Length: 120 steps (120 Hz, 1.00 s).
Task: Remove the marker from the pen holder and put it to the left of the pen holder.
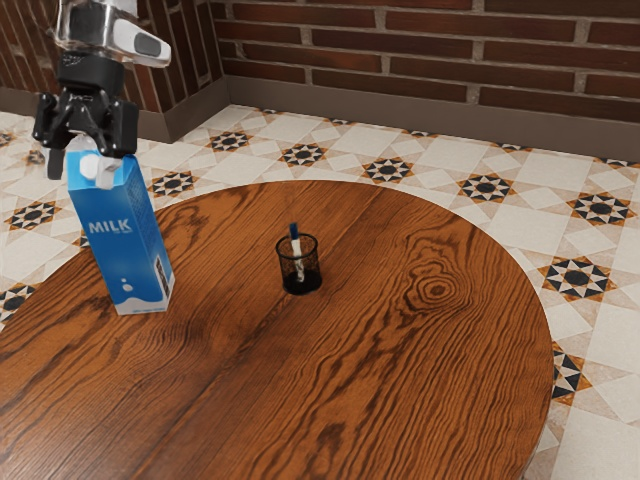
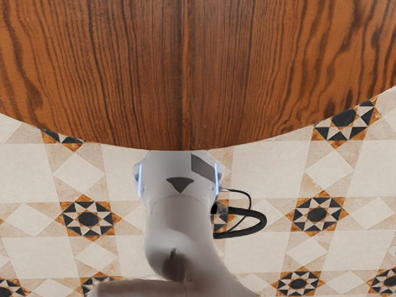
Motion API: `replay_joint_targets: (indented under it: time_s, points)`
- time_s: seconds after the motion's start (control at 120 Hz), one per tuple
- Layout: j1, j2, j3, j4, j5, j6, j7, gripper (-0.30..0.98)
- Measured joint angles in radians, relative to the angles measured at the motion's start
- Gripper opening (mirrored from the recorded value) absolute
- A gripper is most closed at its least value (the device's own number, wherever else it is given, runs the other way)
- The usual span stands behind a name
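The black mesh pen holder (image 1: 301, 277) stands upright near the middle of the round table. Inside it leans the marker (image 1: 295, 237), its dark blue end above the rim and its white body partly seen through the mesh. High at the exterior view's upper left is my gripper (image 1: 91, 160), well away from the holder, with its black fingers spread apart and no marker between them. Its lower part overlaps the top of the milk carton in that view; whether they touch I cannot tell.
A tall blue milk carton (image 1: 122, 235) stands on the wooden table (image 1: 400, 380), toward the exterior view's left from the pen holder. In the wrist view, the table (image 2: 185, 74) ends in a curved edge beside the white robot base (image 2: 179, 204).
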Motion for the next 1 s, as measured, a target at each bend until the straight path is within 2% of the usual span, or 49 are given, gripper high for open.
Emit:
replay_joint_targets:
  time_s: [0.1, 0.275, 0.458, 0.583, 0.725, 0.85, 1.0]
  points:
    - [0.026, 0.009, -0.021, -0.050, -0.012, 0.218, -0.009, 0.69]
    - [0.017, 0.291, -0.034, -0.019, -0.003, 0.583, -0.025, 0.69]
    - [-0.011, 0.459, -0.034, -0.030, 0.002, 1.036, -0.023, 0.69]
    - [-0.022, 0.494, -0.031, -0.038, 0.026, 1.265, -0.009, 0.69]
    - [-0.022, 0.510, -0.029, -0.132, 0.042, 1.470, 0.012, 0.69]
    - [-0.019, 0.526, -0.029, -0.150, 0.041, 1.583, 0.026, 0.69]
    - [0.011, 0.545, -0.027, -0.157, -0.014, 1.651, 0.037, 0.68]
